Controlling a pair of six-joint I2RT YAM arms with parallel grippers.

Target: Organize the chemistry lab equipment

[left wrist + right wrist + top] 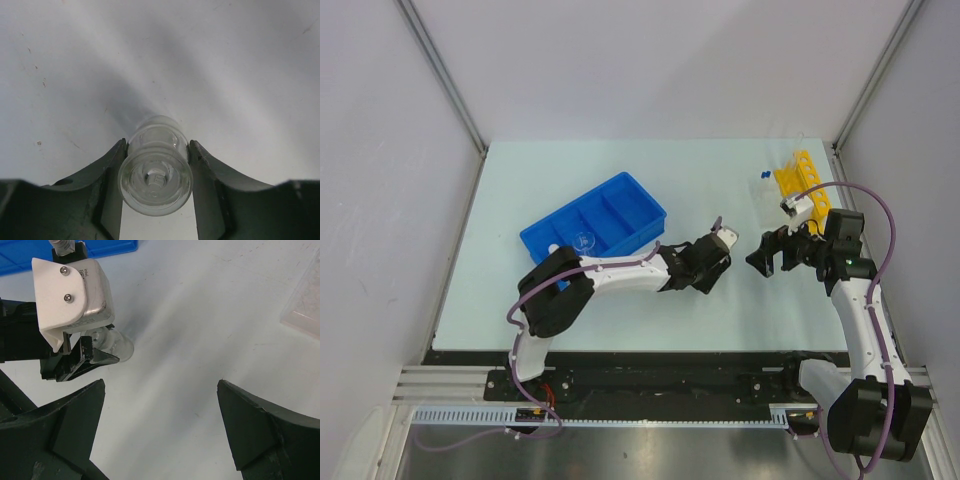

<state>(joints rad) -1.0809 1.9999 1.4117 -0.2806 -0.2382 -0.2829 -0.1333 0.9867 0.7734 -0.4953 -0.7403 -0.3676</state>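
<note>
Where the two arms meet near the middle of the table (740, 315), we read the overhead view from left to right. Left of centre lies the blue divided tray (645, 195), set on a slant. To its lower right, the left gripper (713, 262) is clamped on a small clear glass vial (156, 175). In the left wrist view the dark fingers (107, 175) press its two sides. Its long axis runs straight out from the wrist, with one round end facing the camera. We cannot tell whether the vial rests on the table or hangs just above it.

Just right of that, the right gripper (760, 255) faces the left one with its jaws spread wide and nothing between them. In the right wrist view the vial sits at the upper left, ahead of those jaws and apart from them.

Further right, near the table's right edge, stands the yellow holed rack (804, 182), with the thin blue-capped tubes (761, 175) beside it. A clear rectangular plate (306, 295) shows at the right edge of the right wrist view.

We judge the tray the likely goal for the vial; it lies up and to the left of the left gripper, the nearer arm. Bare table lies between them, and along the bottom of the view toward the arm bases.
</note>
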